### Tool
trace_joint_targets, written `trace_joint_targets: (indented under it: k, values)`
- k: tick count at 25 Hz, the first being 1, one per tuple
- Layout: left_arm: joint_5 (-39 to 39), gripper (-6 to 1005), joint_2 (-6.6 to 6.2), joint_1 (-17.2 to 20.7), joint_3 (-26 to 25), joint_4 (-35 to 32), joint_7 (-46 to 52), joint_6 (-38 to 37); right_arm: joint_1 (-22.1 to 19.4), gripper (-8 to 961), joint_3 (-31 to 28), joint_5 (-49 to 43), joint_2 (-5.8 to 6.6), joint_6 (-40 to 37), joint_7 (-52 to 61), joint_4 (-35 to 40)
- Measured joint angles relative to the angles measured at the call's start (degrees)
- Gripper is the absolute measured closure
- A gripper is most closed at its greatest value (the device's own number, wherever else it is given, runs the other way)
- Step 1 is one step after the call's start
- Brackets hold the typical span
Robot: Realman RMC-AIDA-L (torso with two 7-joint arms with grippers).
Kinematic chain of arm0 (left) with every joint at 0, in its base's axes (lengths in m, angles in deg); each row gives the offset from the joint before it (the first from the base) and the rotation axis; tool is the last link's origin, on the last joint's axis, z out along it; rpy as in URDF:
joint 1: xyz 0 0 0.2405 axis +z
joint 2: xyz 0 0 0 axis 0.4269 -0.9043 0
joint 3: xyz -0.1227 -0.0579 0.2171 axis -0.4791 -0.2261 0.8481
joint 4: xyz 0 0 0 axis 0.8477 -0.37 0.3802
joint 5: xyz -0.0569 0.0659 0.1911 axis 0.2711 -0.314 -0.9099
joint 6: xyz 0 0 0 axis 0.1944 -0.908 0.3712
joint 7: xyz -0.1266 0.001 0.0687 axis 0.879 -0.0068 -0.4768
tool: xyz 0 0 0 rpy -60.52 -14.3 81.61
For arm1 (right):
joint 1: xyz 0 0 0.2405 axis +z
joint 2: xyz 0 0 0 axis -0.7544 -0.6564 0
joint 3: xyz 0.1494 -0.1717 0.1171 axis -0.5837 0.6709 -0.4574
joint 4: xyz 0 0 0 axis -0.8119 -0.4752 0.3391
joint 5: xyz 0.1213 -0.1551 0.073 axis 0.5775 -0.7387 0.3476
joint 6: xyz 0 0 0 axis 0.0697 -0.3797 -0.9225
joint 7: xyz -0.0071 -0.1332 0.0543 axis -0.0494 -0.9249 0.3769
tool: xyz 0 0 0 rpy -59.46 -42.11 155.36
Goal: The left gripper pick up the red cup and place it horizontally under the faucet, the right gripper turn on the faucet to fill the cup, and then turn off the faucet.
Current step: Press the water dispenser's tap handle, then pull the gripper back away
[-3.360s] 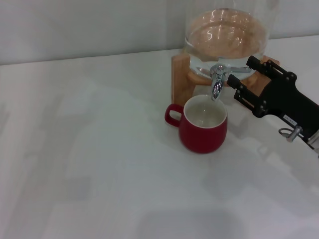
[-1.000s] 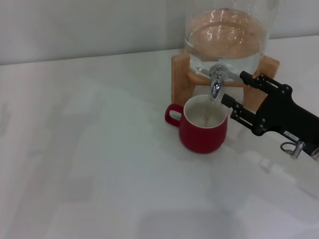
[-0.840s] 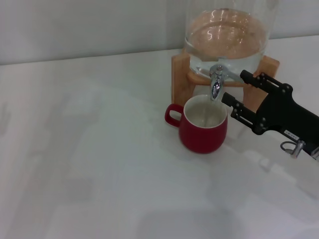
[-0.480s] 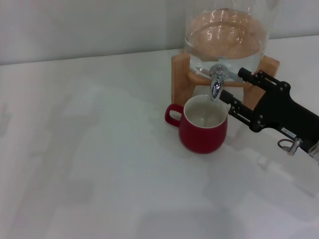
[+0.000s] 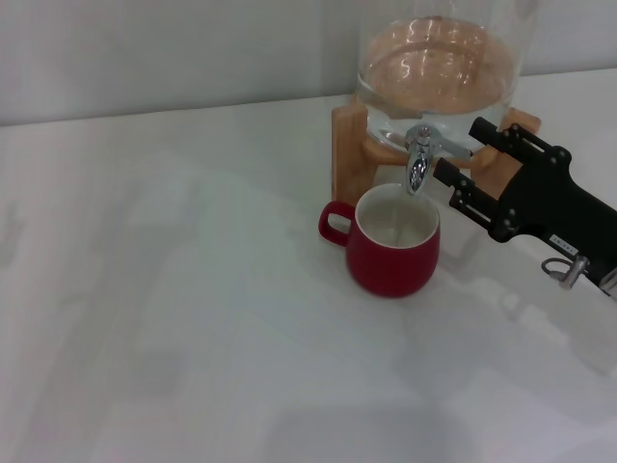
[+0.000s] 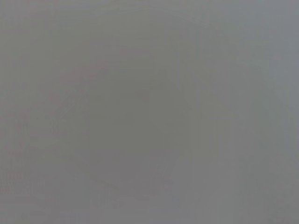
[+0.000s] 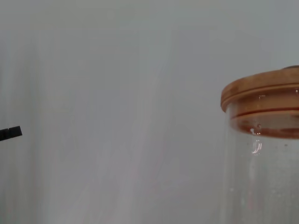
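**A:** What does the head view show?

**B:** A white table [image 5: 193,318] with a clear glass dispenser [image 5: 439,68] on a wooden stand [image 5: 349,154] at the back, right of centre. Its chrome faucet [image 5: 418,159] points down over the red cup [image 5: 390,241], which stands upright directly beneath the spout, handle to the left. The cup's white inside appears to hold a little liquid; how much cannot be told. The dispenser holds liquid in its lower part.

**A:** And the grippers?

**B:** The right gripper [image 5: 459,159] reaches in from the right, its two flat black jaws spread apart with the faucet's lever between them, tips just beside the faucet, partly covering the stand's right side. Whether a jaw touches the faucet cannot be told. The left gripper is out of sight.

**A:** The left wrist view?

**B:** Only an even grey field; nothing can be made out.

**A:** The right wrist view?

**B:** It shows what the head view cuts off: the dispenser's wooden lid [image 7: 261,100] atop the glass wall, against a pale background. A small black tip [image 7: 10,133] shows at one edge. The cup and faucet are not visible here.
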Motion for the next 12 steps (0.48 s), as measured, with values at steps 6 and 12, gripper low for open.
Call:
trace_joint_targets:
  k: [6, 12]
  values:
    - [0.0, 246, 0.0, 0.0, 0.1, 0.0, 0.0, 0.0, -0.3, 336, -0.4, 0.0, 0.0, -0.4, -0.4, 0.0]
    - [0.0, 245, 0.0, 0.0, 0.1, 0.0, 0.0, 0.0, -0.4, 336, -0.5, 0.0, 0.0, -0.4, -0.4, 0.0]
